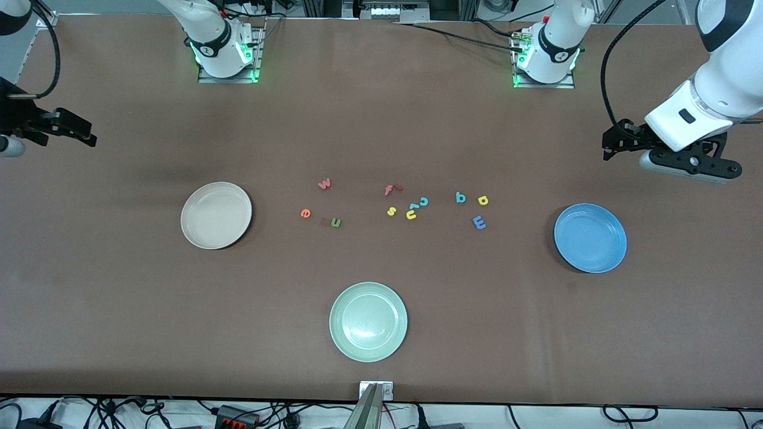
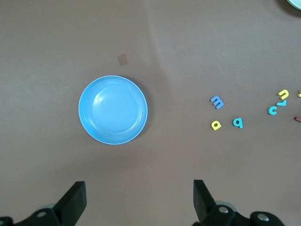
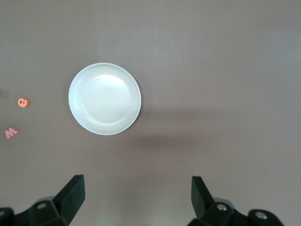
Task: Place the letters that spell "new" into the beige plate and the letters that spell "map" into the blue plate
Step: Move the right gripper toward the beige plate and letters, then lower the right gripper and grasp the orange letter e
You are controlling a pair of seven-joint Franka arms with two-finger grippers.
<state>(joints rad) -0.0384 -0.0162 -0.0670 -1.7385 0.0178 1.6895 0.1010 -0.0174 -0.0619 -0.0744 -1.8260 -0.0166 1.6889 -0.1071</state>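
Presently, nothing is held: the left claw (image 1: 611, 145) hangs with its jaws spread wide over bare brown desk (image 1: 119, 310) at the left arm's end, and the right claw (image 1: 80, 132) hangs likewise released over the right arm's end; the left arm is judged to be waiting, while the right arm is moving. The small pinkish-red letter w (image 1: 324, 184), orange letter e (image 1: 306, 213) and green letter n (image 1: 336, 223) lie loose on the desk beside the round cream-beige plate (image 1: 216, 215), which is unfilled. The teal letter a (image 1: 461, 197), yellow letter p (image 1: 483, 200) and blue letter m (image 1: 479, 223) lie nearer the round bright-blue plate (image 1: 590, 238), also unfilled. Between the two groups a red letter f (image 1: 391, 190), yellow letter s (image 1: 391, 211), yellow letter u (image 1: 411, 214) and teal letter c (image 1: 423, 202) are clustered, the u and c just beside each other. A pale green plate (image 1: 368, 322) sits nearest the front camera. The letters are judged very light, thin and probably foam-like, so they may skid or tip when pinched; each is best taken across its narrow width from above, with the fingertips brought right down to the desk. No brand or label can be read; the only writing is the letter shapes themselves.
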